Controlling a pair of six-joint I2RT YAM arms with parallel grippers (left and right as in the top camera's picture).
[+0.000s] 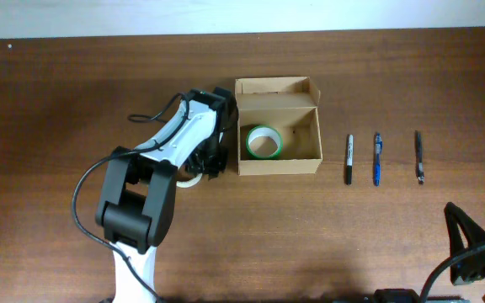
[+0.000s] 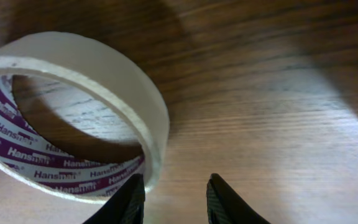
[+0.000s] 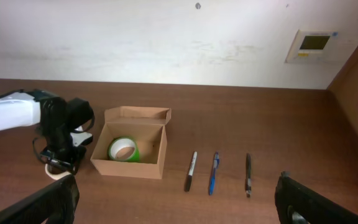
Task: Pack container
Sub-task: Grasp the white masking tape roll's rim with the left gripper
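The left gripper (image 2: 176, 186) hangs part open and empty over the worktop (image 1: 74, 101), its jaws just beside the white roll (image 2: 92, 81). For a sound grip it should shift until the roll's wall sits between the jaws, close, then lift clear of the container's side. The container (image 1: 301, 139) stands just right, open, with a green roll (image 1: 263, 142) inside. Pens (image 1: 377, 158) lie beyond. The right gripper (image 3: 178, 180) is wide open and empty.
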